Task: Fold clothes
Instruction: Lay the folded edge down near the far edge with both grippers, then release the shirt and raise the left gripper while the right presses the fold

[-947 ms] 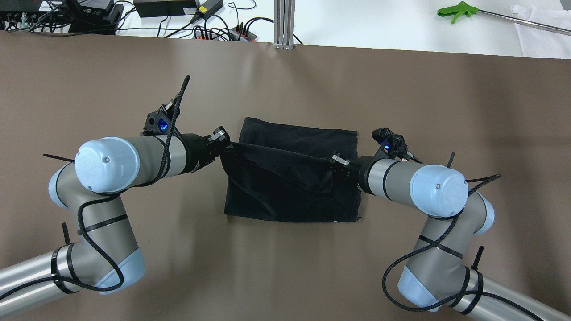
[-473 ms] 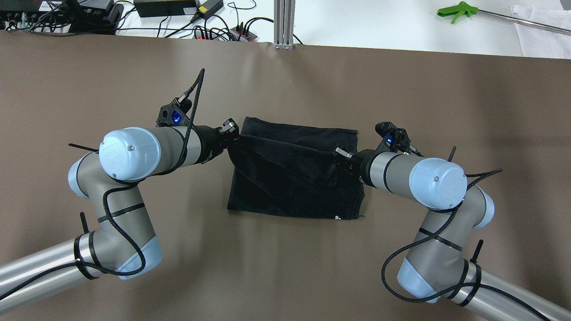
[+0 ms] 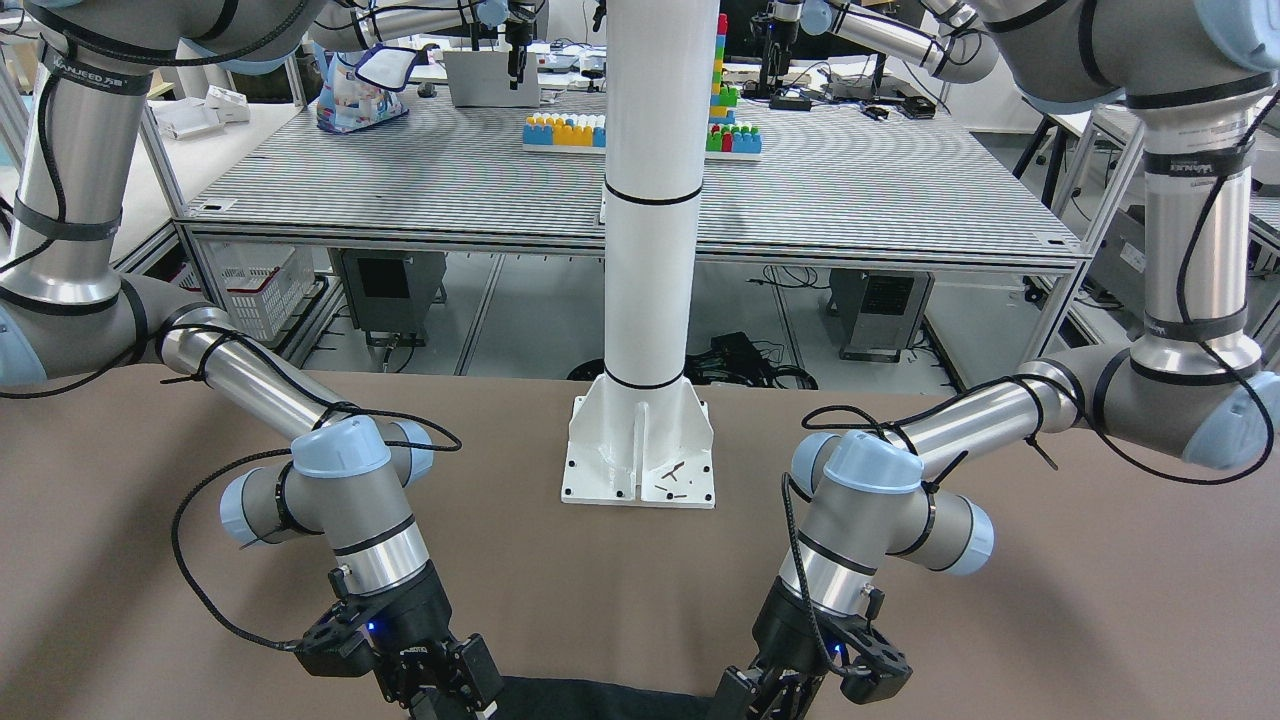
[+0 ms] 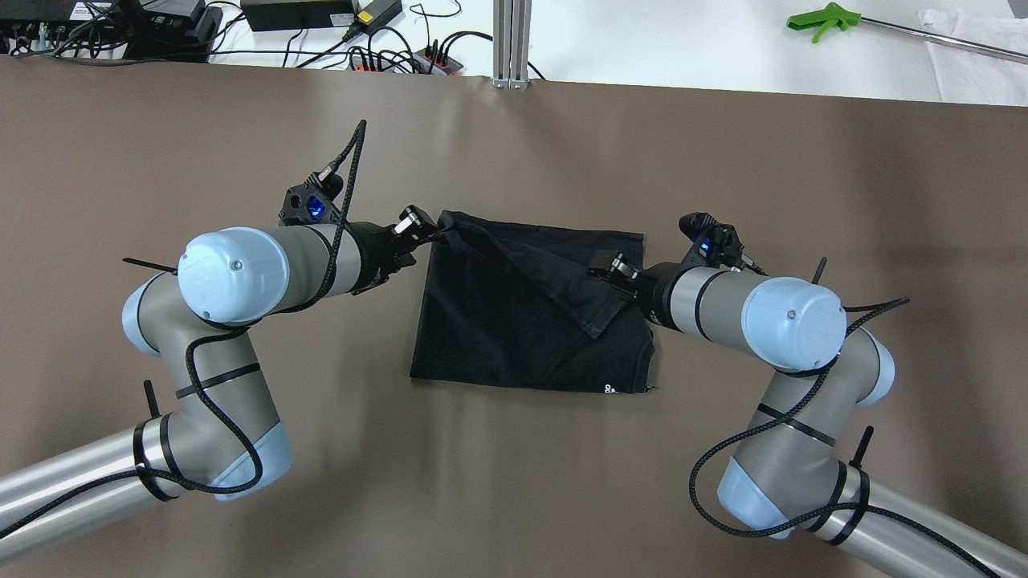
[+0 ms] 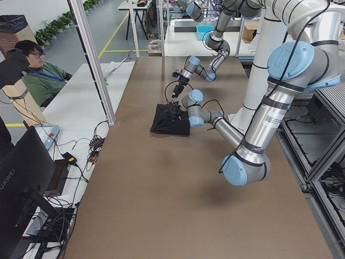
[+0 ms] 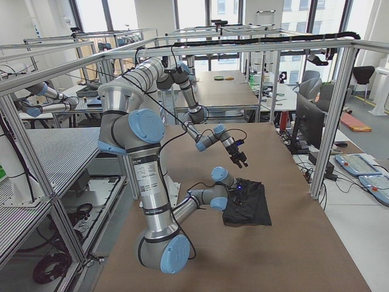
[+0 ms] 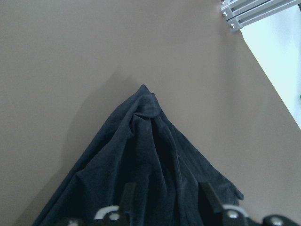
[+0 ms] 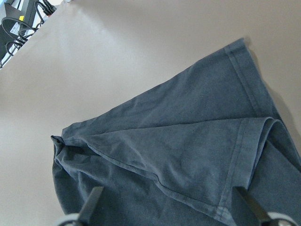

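Left gripper (image 4: 422,228) sits out in front of the white pillar (image 3: 640,300), at the far left corner of the black garment (image 4: 514,329). On my wrist feed its fingers stand apart over bunched cloth, probably unclamped, though fabric hides the tips. The garment lies on the brown table (image 4: 241,120) straight out from the pillar, with one flap (image 4: 562,277) folded diagonally. Right gripper (image 4: 604,271) is at its right edge, jaws spread wide, holding nothing.

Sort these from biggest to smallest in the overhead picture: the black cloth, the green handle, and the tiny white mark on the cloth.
1. black cloth
2. green handle, though it lies farther from the camera
3. white mark
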You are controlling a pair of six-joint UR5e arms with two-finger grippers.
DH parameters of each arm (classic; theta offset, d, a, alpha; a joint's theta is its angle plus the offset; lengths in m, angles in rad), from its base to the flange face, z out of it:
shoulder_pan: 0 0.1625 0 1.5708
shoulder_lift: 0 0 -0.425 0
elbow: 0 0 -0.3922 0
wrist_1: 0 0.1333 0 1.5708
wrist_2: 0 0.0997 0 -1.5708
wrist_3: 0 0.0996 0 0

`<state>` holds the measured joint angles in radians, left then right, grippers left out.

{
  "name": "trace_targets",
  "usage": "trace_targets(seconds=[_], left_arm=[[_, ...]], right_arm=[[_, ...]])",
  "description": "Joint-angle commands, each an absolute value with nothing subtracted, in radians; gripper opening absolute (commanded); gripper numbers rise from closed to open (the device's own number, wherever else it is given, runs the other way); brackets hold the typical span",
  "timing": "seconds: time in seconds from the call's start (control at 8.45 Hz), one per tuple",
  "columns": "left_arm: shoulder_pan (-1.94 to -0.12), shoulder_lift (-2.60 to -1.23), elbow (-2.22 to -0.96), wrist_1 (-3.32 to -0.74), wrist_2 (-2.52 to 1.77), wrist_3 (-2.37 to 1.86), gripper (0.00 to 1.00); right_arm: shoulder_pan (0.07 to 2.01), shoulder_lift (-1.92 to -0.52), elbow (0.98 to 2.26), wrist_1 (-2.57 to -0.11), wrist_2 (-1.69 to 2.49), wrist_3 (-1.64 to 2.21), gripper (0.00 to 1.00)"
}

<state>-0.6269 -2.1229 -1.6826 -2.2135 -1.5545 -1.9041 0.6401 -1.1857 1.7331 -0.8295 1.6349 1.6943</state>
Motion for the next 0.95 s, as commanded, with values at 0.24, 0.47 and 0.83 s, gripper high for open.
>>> trace_targets(seconds=[0.24,0.47,0.83], left_arm=[[-0.698,-2.036,-1.774,-2.204,-1.630,-1.878,1.00],[-0.756,-1.962,-1.836,-2.204,-1.702,-1.838,1.00],[-0.787,-1.948,-1.838,-2.203,-1.732,-1.795,1.00]], right_arm=[[0.588,-1.122,1.732,-0.941,1.638,1.585,0.94],[0.558,-1.056,1.730,-1.145,1.638,1.403,0.94],[0.545,-0.932,1.550,-1.212,1.635,1.290,0.94]])
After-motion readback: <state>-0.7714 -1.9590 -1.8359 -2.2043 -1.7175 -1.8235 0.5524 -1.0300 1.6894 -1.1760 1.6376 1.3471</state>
